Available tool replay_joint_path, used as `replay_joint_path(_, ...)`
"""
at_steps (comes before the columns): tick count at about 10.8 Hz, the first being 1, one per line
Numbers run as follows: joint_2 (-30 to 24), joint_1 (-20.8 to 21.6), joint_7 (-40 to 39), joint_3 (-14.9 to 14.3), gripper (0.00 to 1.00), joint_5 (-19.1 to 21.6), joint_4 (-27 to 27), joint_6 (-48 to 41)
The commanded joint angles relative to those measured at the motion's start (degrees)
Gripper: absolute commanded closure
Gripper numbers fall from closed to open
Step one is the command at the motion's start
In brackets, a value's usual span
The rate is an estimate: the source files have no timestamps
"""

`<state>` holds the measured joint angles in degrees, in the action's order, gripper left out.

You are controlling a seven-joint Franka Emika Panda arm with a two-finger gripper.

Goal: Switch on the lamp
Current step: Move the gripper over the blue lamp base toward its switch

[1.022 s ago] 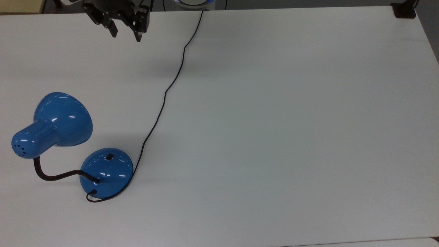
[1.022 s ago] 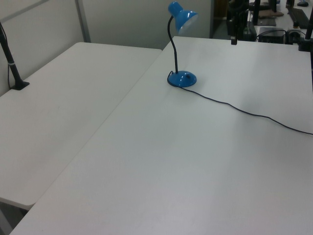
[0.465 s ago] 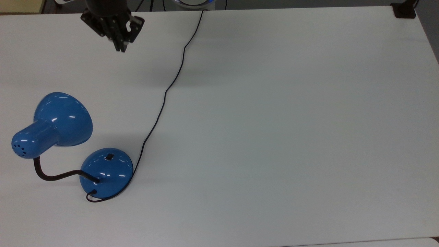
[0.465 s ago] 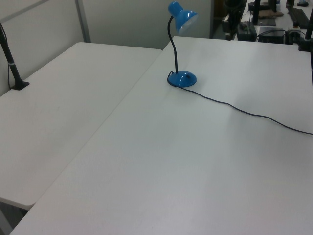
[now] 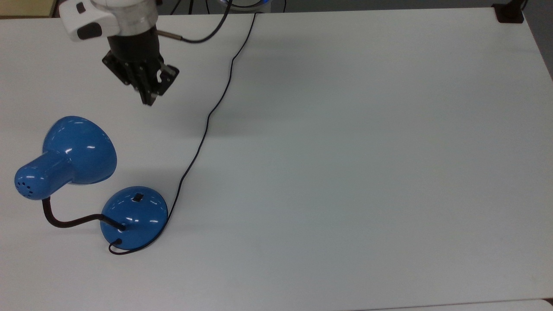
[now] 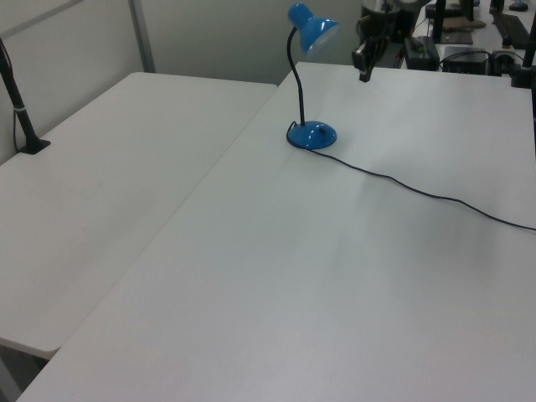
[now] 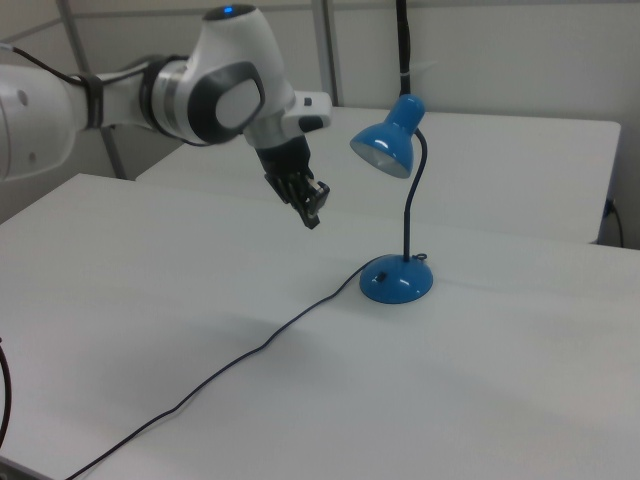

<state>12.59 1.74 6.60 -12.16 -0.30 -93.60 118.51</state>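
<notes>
1. Top view: the lamp (image 5: 86, 181) stands on the white table (image 5: 345, 151) near the top view's left edge. Its blue shade (image 5: 73, 153) leans away from the round blue base (image 5: 134, 217), the two joined by a black gooseneck (image 5: 69, 221) whose upper end passes under the shade and is hidden there. A small black switch (image 5: 138, 198) sits on the dome of the base. The thin black cord (image 5: 207, 125) loops out from the base and runs up the table to its far edge, where it is cut off by the frame. The gripper (image 5: 148, 100) hangs above bare table, well apart from the lamp, with its fingers drawn together and nothing between them. The white arm (image 5: 103, 17) behind it is cut off at the top of the frame
2. Left view: the lamp (image 6: 308, 79) stands upright on the table (image 6: 335, 276) near its far end, with the shade (image 6: 311, 27) high over the base (image 6: 312, 135). The gripper (image 6: 365, 75) is small and dark against a cluttered background to the left view's right of the shade, and its fingers are hard to make out. The cord (image 6: 435, 198) crosses the table and leaves at the left view's right edge
3. Right view: the gripper (image 7: 312, 218) points down, fingers close together, to the right view's left of the lamp (image 7: 398, 215), not touching it. The open mouth of the shade (image 7: 386, 147) faces the camera. The switch (image 7: 380, 274) is a tiny dark spot on the base (image 7: 397, 279). The arm (image 7: 150, 95) runs out of the right view's left edge
</notes>
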Motion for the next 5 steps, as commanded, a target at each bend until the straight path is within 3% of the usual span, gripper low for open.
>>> replay_joint_path(1,-0.55,0.11,2.19,-0.15,0.91,-0.4,-6.67,12.24)
replay_joint_path(5,5.58,0.11,2.36,-0.15,0.91,-0.49,-9.68,28.76)
